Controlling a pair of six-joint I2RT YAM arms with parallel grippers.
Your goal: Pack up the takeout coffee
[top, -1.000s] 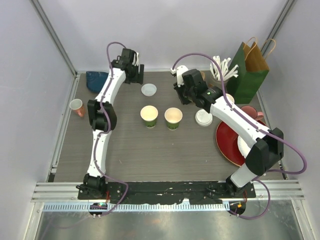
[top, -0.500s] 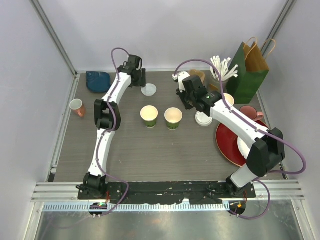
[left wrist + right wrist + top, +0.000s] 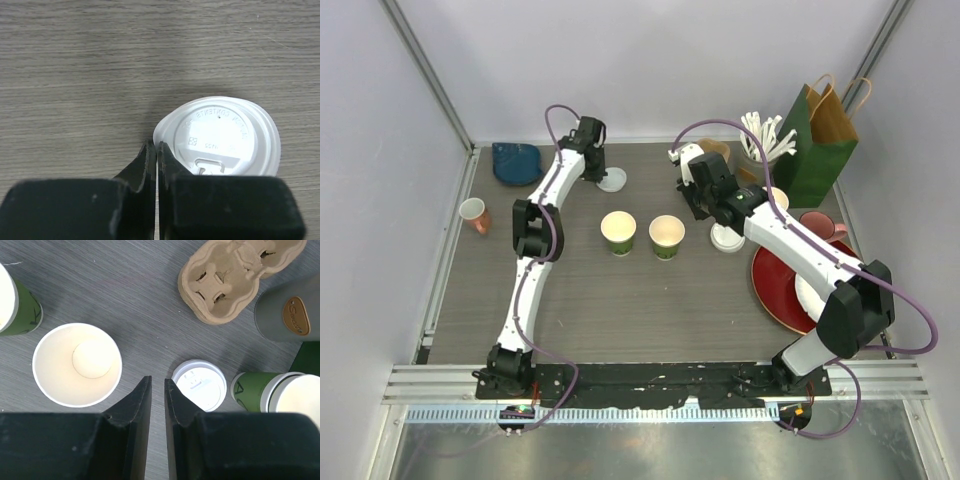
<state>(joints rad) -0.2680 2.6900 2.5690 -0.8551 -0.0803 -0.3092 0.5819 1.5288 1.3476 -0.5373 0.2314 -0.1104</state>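
Two lidless dark-green cups (image 3: 618, 230) (image 3: 666, 234), cream inside, stand at the table's middle. One white lid (image 3: 220, 137) lies at the back by my left gripper (image 3: 157, 146), which is shut on the lid's left rim; the top view shows this gripper (image 3: 598, 172) over the lid (image 3: 612, 180). My right gripper (image 3: 157, 382) hangs above bare table between one cup (image 3: 77, 364) and a second white lid (image 3: 199, 385). Its jaws stand a narrow gap apart with nothing between them. The other cup (image 3: 20, 300) shows at that view's upper left.
A cardboard cup carrier (image 3: 235, 275), a grey container (image 3: 290, 310) and a stack of green cups (image 3: 270, 392) stand at the back right. A green paper bag (image 3: 817, 140), a red plate (image 3: 775, 275), a pink mug (image 3: 820, 225), a small cup (image 3: 473, 213) and a blue pouch (image 3: 515, 162) ring the table.
My left gripper has moved right and down to the back lid and closed on its rim. The right gripper shifted slightly and its jaws narrowed a little.
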